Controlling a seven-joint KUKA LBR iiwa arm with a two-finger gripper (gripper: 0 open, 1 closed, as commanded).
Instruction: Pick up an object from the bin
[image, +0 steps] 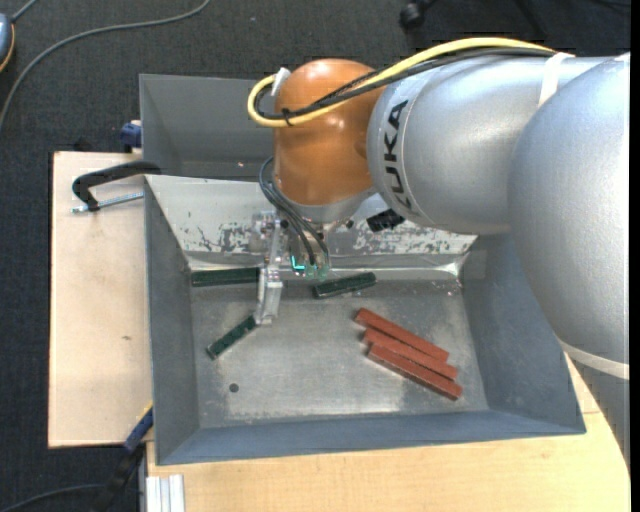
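Observation:
My gripper (292, 290) hangs below the orange wrist cover over the back middle of the bin, open, with nothing between its fingers. Its pale left finger (268, 298) points down to the floor, its tip close to the upper end of a dark green bar (231, 337) that lies slanted at the left. A second dark green bar (343, 285) lies just right of the other finger. A third green bar (228, 277) lies along the foot of the back wall, left of the gripper.
Three red-brown bars (408, 352) lie side by side, slanted, at the right of the bin floor. A small dark speck (233, 388) lies at the front left. The arm covers the bin's back right corner.

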